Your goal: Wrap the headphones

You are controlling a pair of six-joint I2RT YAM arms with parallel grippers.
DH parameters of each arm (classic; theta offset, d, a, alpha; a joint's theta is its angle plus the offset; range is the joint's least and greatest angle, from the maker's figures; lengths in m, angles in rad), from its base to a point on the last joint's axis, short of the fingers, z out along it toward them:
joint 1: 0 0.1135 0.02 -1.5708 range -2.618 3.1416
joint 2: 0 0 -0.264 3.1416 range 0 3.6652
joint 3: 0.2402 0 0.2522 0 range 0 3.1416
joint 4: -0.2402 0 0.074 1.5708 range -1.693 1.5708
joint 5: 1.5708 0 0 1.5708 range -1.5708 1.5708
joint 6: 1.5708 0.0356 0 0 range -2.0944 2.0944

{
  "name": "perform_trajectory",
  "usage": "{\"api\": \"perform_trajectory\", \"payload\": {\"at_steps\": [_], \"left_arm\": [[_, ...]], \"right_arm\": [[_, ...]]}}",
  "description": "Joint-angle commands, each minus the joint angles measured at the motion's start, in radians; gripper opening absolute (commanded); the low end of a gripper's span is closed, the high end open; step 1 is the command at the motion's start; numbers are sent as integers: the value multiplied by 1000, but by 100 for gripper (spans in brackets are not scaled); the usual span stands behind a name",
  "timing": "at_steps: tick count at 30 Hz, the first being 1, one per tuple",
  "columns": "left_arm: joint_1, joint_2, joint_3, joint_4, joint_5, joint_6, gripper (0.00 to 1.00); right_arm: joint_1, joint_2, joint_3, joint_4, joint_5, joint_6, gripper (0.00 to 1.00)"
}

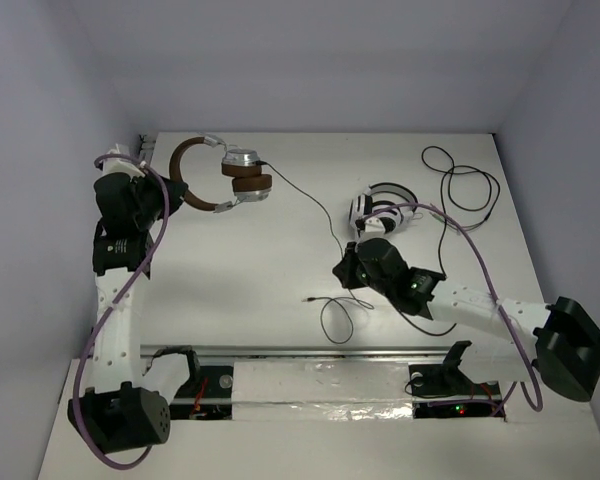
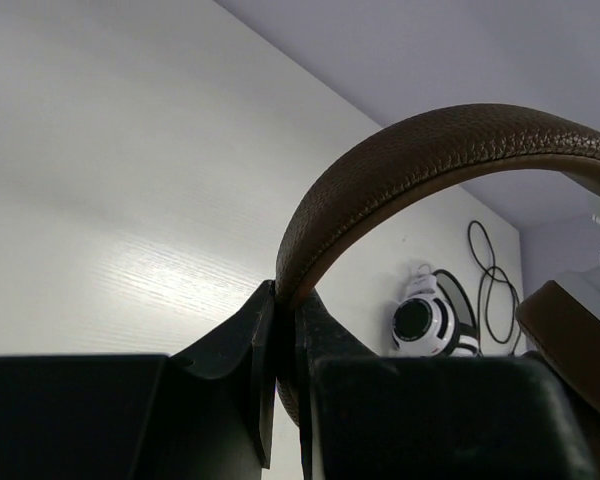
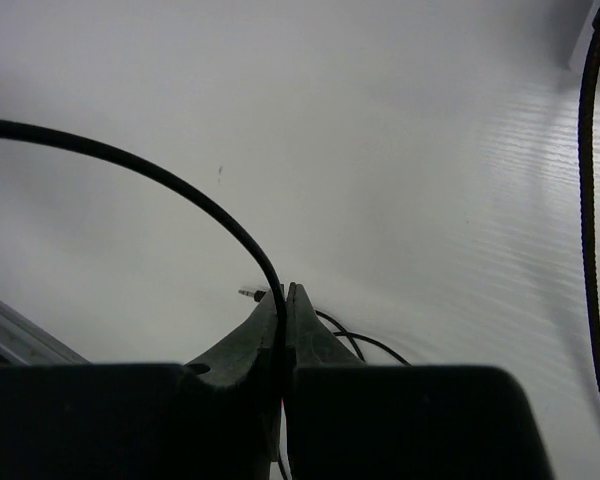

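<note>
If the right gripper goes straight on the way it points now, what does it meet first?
Probably the bare white table: the right gripper, shut on the thin black cable, tilts down toward it. The cable's plug lies just left of that line; depth is unclear.

The cable (image 1: 320, 215) is hidden under the right hand (image 1: 343, 270) (plug (image 3: 248, 293) barely legible).
</note>
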Motion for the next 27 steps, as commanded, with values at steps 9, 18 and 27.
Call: {"api": "perform_trajectory", "payload": {"at_steps": [9,18,27], "left_arm": [[31,-19,-109,185,124,-78,0],[31,-9,-266,332,79,-215,0],[-204,-72,-332,215,-138,-83,0]], "right_arm": [[-22,-224,35,-58,1,-16,0],[-12,-60,242,-381,75,-35,0],[-12,-132,504,-490,317,-156,0]]}}
